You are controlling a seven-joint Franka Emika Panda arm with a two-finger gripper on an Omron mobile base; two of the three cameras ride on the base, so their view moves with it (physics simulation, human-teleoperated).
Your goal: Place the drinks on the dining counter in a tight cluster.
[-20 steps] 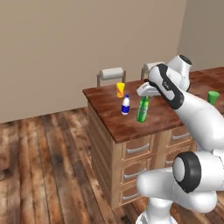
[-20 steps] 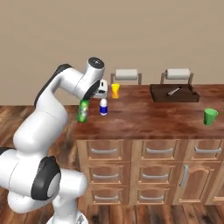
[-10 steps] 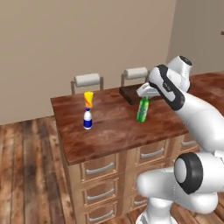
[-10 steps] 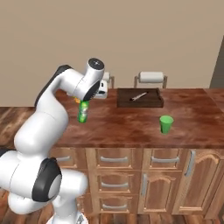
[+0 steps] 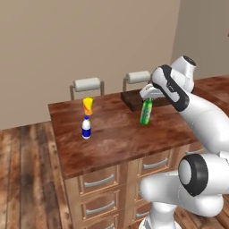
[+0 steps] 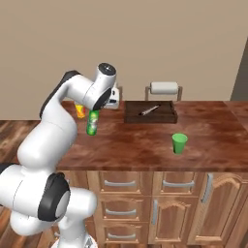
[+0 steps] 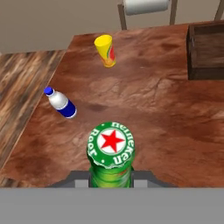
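Green slim bottle (image 5: 145, 111) hangs upright in the gripper (image 5: 149, 95), fingers clamped on its neck, base clear above the dining counter (image 5: 120, 138). Arm bent at elbow, forearm reaching out over the reddish top, hand pointing down. Yellow cup (image 7: 106, 50) and white bottle (image 7: 61, 104) stand near each other, well apart from held bottle. Dark tray (image 6: 149, 112) behind

In the hand view, the cap of the slim green bottle (image 7: 111, 146) carries a red five-pointed star on a white disc, ringed by a green band of white lettering running from 9 o'clock round to 3 o'clock; the letters around the top and right read 'Heineken'. The white bottle's (image 7: 61, 104) blue label shows no legible text.
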